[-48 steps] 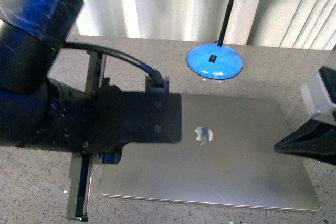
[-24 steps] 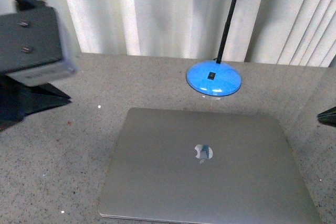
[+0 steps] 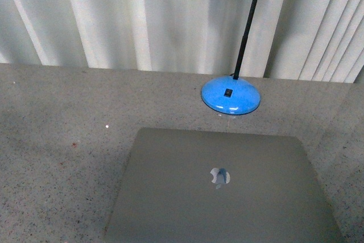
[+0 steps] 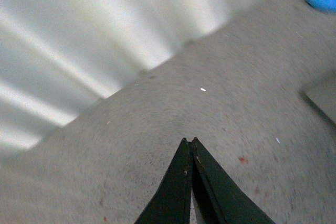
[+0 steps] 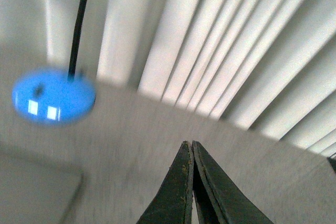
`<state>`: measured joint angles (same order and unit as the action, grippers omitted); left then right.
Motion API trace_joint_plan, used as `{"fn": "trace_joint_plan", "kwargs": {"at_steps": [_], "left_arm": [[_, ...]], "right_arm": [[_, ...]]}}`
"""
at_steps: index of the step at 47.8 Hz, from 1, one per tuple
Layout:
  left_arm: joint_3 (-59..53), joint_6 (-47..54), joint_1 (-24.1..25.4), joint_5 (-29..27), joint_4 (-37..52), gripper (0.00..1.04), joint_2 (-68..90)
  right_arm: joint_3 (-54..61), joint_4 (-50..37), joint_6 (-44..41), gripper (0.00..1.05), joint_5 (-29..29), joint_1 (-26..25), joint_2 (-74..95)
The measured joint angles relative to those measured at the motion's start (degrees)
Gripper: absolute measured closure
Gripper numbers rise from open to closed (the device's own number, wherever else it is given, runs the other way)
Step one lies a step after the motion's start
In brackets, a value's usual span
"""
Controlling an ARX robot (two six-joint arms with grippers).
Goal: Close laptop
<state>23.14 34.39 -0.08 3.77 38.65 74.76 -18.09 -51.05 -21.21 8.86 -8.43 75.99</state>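
Speckled grey tabletop [image 3: 51, 140] underneath, with the laptop [image 3: 227, 197] lying flat on it at the near edge of the front view, lid fully down and apple logo [image 3: 219, 177] facing up. Just beyond its far edge, not touching, a round glossy blue lamp base [image 3: 231, 96] with a thin black stem [image 3: 248, 21] rising out of frame. Behind the table, pale vertical blinds [image 3: 114, 21]. Left gripper [image 4: 189, 141] pinched together and empty, hanging over bare tabletop beside a corner of the laptop. Right gripper [image 5: 188, 143] likewise clenched on nothing, pointed toward the blinds, with the blurred blue base and a lid corner off to one side.
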Motion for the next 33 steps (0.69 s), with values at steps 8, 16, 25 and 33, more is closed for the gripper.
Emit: {"fn": "trace_joint_plan", "kwargs": {"at_steps": [8,16,25,33], "left_arm": [[-7.6,-26.2,0.1,-3.9,14.7,1.01,-6.0],[-11.9,-31.9,0.0,-3.8,13.7,1.01,-10.6],[-15.2,-33.5,0.1,-3.8,11.3,1.01,-16.5],[-17.9,-33.7,0.1,-3.8,8.3,1.01,-21.9]], "right_arm": [[4.6,-4.1,16.3,1.02,-2.8,1.9,-8.2],[9.2,-1.7,19.4,1.02,-4.1,3.4,-13.0],[11.7,1.1,20.2,1.02,-8.3,6.6,-19.0],[15.5,0.5,20.3,1.02,-8.6,8.2,-21.5]]}}
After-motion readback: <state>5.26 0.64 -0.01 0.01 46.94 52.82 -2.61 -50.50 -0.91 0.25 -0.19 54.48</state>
